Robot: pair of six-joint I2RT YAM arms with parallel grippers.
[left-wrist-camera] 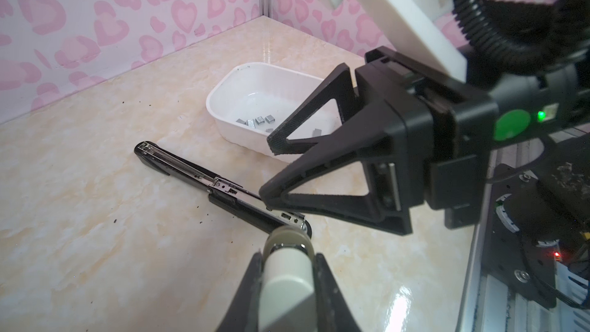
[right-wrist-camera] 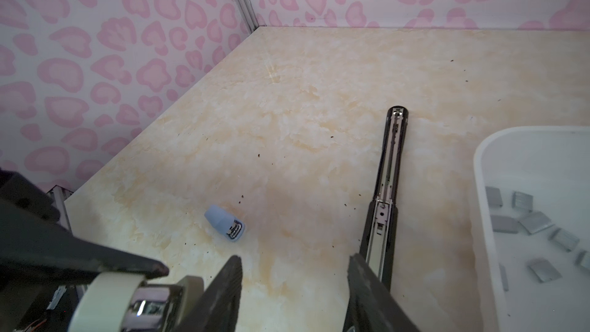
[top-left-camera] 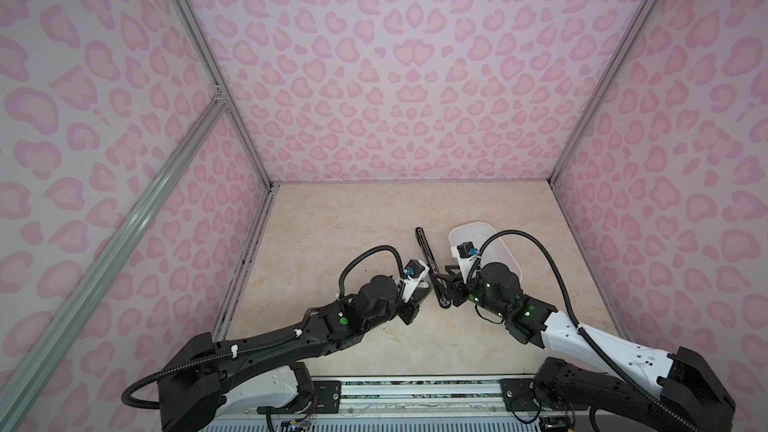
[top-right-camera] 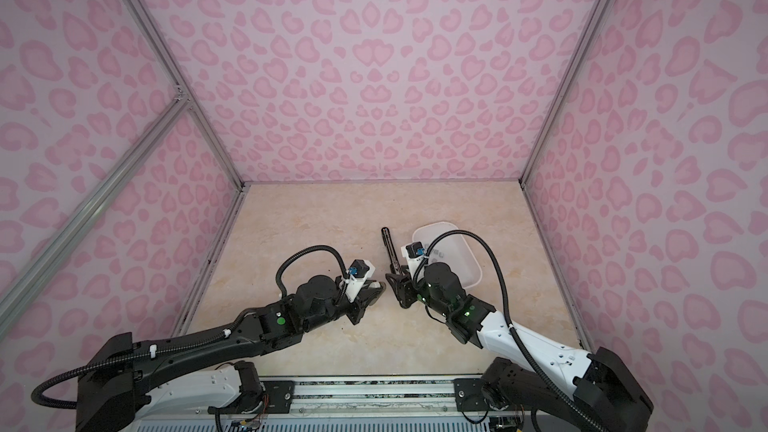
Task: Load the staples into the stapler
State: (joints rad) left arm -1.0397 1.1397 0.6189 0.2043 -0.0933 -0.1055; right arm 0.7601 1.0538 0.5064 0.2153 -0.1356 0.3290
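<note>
A long black stapler (top-left-camera: 428, 257) (top-right-camera: 392, 251) (left-wrist-camera: 191, 170) (right-wrist-camera: 388, 170) lies opened flat on the marble table, its metal channel facing up. Several grey staples (left-wrist-camera: 255, 121) (right-wrist-camera: 533, 221) lie in a white tray (top-left-camera: 469, 226) (top-right-camera: 436, 224) just right of it. My right gripper (top-left-camera: 442, 288) (top-right-camera: 397, 288) (left-wrist-camera: 269, 170) (right-wrist-camera: 293, 269) is open over the stapler's near end. One of its fingers (right-wrist-camera: 360, 273) is well above the stapler, and nothing sits between the jaws. My left gripper (top-left-camera: 422, 290) (top-right-camera: 374, 288) (left-wrist-camera: 287, 255) is shut on a cream-white rounded object (left-wrist-camera: 287, 269) (right-wrist-camera: 127, 295) with a chrome band, by the stapler's near end.
A small light-blue object (right-wrist-camera: 225, 223) lies on the table to the left of the stapler. Pink-patterned walls close in the left, right and back sides. Dark specks dot the tabletop. The arm bases and a metal rail (top-left-camera: 419, 392) run along the front edge.
</note>
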